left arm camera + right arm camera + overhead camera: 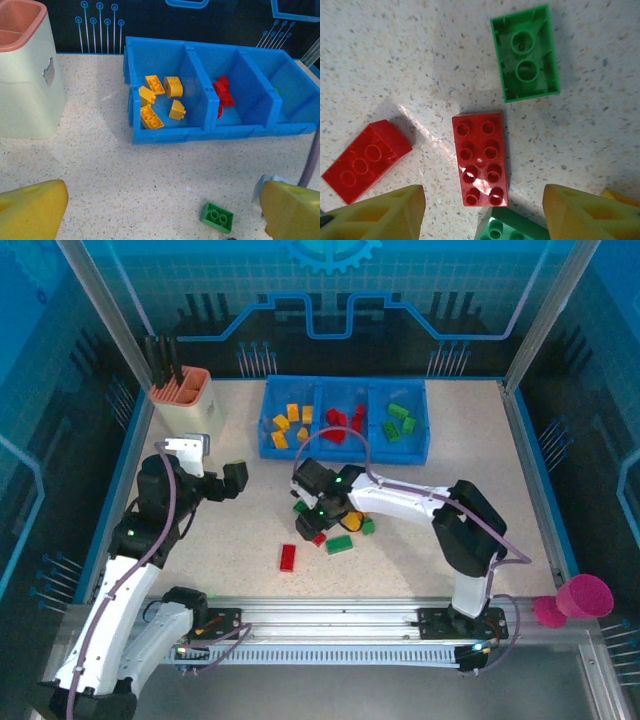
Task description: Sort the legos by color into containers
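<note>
Three compartments of one blue tray (165,134) lined the far edge of the bench (100,165). The left one held yellow-orange legos (160,100), the middle held red legos (223,92), and the right held green legos (398,423). The beige cup (25,85) stood in the far left corner with a clear gap to the tray, and the silvery tab (48,72) on its side was too small to read.

The left end effector (162,212) hung released, jaws wide and nothing between them, with bare bench ahead right up to the tray wall. A loose green brick (217,217) lay on the bench well below it.

Over at mid-bench, the right end effector (482,200) was released too. Its fingers straddled a red eight-stud brick (480,159) without touching it. It was tight there: an upturned green brick (525,52) lay close beyond and a second red brick (365,155) off to one side. A lone red brick (288,557) lay apart, toward the near edge. The pink cup (585,595) sat past the right-hand edge.
</note>
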